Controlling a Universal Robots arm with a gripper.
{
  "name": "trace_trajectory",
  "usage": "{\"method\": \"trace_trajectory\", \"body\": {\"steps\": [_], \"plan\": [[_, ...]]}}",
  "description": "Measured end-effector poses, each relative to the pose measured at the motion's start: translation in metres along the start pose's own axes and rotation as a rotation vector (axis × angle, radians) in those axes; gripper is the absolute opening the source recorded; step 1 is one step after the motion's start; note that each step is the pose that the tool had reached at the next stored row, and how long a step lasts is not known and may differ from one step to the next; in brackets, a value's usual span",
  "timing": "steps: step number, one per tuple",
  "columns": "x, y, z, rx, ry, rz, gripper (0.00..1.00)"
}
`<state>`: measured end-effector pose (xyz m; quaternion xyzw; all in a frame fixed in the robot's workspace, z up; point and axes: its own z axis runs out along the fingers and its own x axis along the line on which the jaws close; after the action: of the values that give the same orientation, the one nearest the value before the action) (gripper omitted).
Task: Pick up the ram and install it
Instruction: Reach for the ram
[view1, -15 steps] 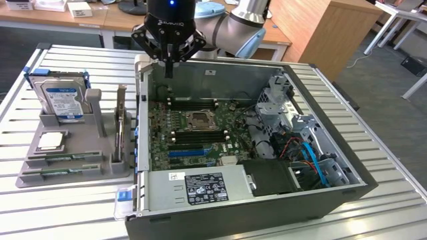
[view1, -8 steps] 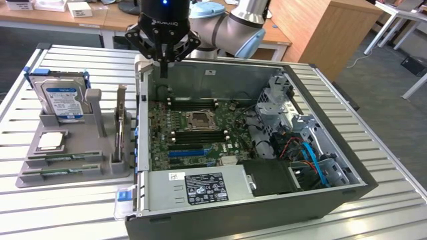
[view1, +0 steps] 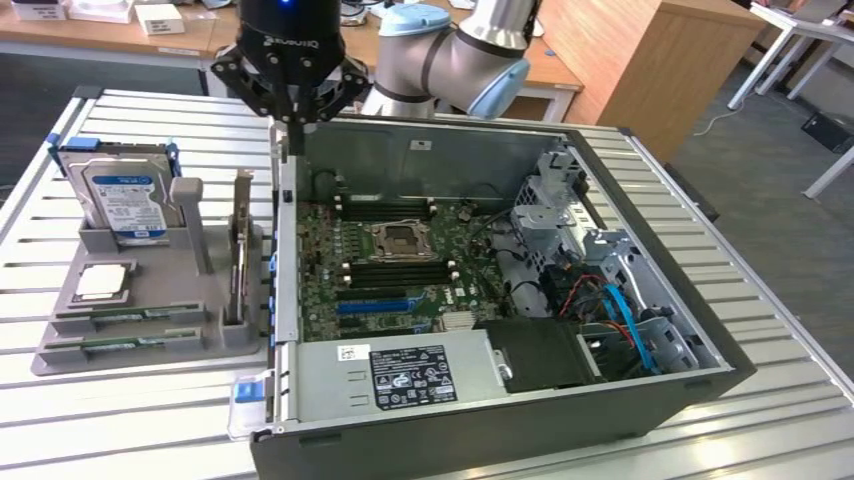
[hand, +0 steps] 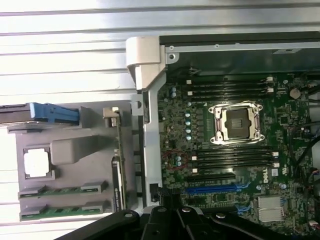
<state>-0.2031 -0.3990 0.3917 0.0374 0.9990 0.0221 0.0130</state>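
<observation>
Overhead, the arm (view1: 441, 50) points down over the case wall (view1: 282, 260), jaws pressed together; ram (view1: 130, 317) in tray (view1: 227, 340).

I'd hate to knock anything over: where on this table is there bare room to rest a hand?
The slatted metal table is bare in front of the grey plastic parts tray, at the exterior view's lower left, and beside the open black computer case on that view's right. The tray and the case's inside are crowded.

Two ram sticks (view1: 130, 316) (view1: 120, 346), one hard drive (view1: 124, 195)
</observation>
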Motion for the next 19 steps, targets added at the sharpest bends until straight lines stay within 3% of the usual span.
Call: {"method": "trace_trajectory", "body": {"steps": [7, 19], "plan": [[0.017, -0.0015, -0.0003, -0.0001, -0.0001, 0.0, 0.11], [0.061, -0.0048, -0.0012, -0.0001, -0.0002, 0.0, 0.11]]}}
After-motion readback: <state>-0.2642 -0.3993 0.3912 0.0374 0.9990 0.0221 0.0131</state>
